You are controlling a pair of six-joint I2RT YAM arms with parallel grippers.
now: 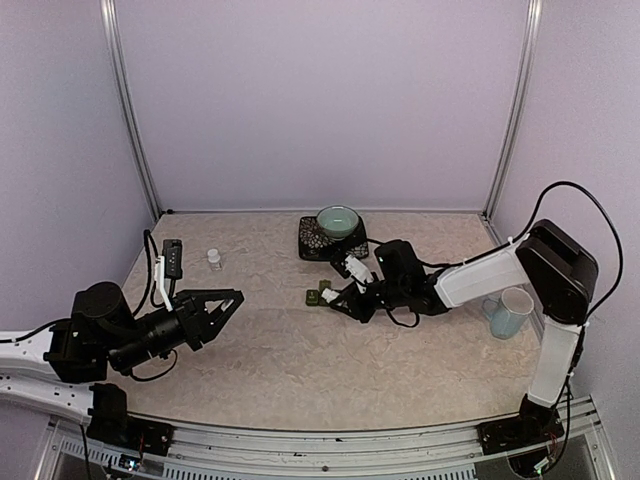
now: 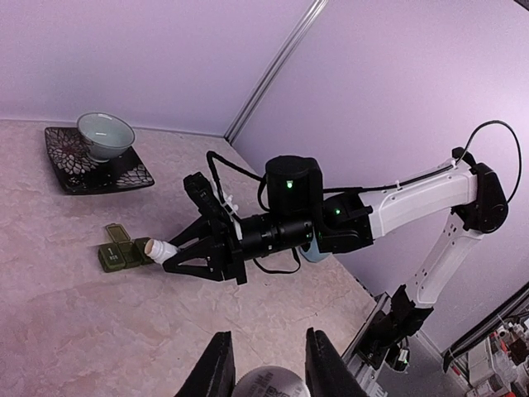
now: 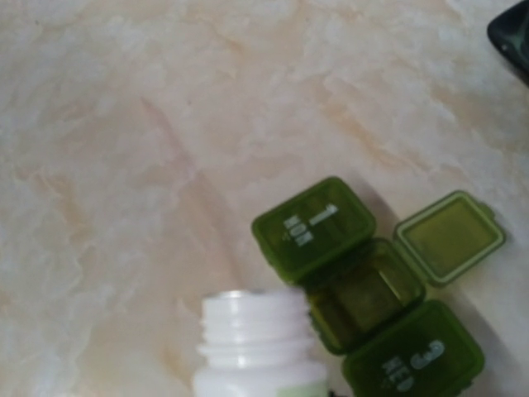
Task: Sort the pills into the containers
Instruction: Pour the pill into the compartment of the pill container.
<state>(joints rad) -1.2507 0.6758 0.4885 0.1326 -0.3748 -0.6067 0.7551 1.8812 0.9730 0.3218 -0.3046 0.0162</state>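
The containers (image 3: pixel 364 294) are a dark green strip of three joined compartments. The middle one stands open with its lid (image 3: pixel 449 236) flipped back; the "MON" and "WED" lids are shut. They also show mid-table (image 1: pixel 318 296) and from the left wrist (image 2: pixel 120 250). My right gripper (image 2: pixel 178 258) is shut on a white open bottle (image 3: pixel 256 347), tilted so its mouth is just beside the open compartment. No pills show. My left gripper (image 2: pixel 270 343), at the left of the table (image 1: pixel 232 298), is shut on a round ridged bottle cap (image 2: pixel 269 385).
A teal bowl (image 1: pixel 338 220) rests on a dark patterned plate (image 1: pixel 312 240) behind the containers. A pale blue mug (image 1: pixel 510 312) stands at the right by the right arm. A small white item (image 1: pixel 214 259) lies at the back left.
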